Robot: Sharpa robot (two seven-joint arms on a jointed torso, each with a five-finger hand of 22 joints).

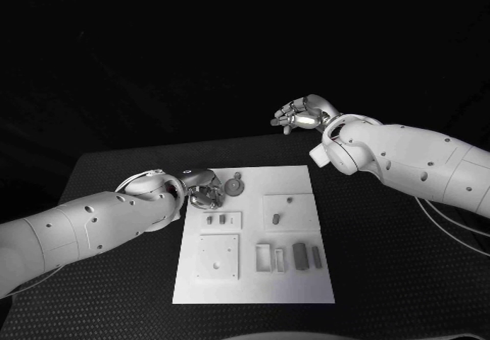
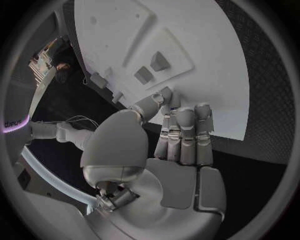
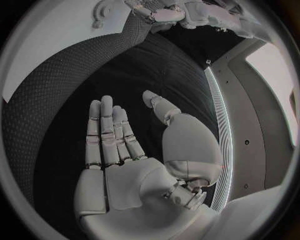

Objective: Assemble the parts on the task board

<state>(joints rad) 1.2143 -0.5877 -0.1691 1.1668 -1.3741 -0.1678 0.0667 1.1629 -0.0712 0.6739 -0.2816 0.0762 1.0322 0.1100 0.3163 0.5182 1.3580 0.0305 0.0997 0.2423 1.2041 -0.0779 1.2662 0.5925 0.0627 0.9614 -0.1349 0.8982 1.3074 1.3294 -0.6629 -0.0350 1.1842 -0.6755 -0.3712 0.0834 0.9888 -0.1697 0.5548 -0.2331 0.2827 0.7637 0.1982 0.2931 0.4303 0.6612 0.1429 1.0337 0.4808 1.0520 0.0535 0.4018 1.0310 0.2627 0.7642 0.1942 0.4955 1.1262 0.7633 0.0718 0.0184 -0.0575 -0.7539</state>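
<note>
Head view: silver left hand (image 1: 201,191) is pinching a small grey part (image 2: 164,95) at the white rectangular task board (image 1: 306,287)'s far-left corner, seemingly to set it down; silver right hand (image 1: 302,115) is hovering released beyond the board's far edge.

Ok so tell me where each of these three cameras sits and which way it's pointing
Head view: on the robot's head, looking down at the task board; both white arms enter.
Left wrist view: behind the left hand, facing the task board; its fingers lie at the board's edge.
Right wrist view: behind the right hand, open above the black table.
Shared: head and right wrist views both show the left hand at the board.
</note>
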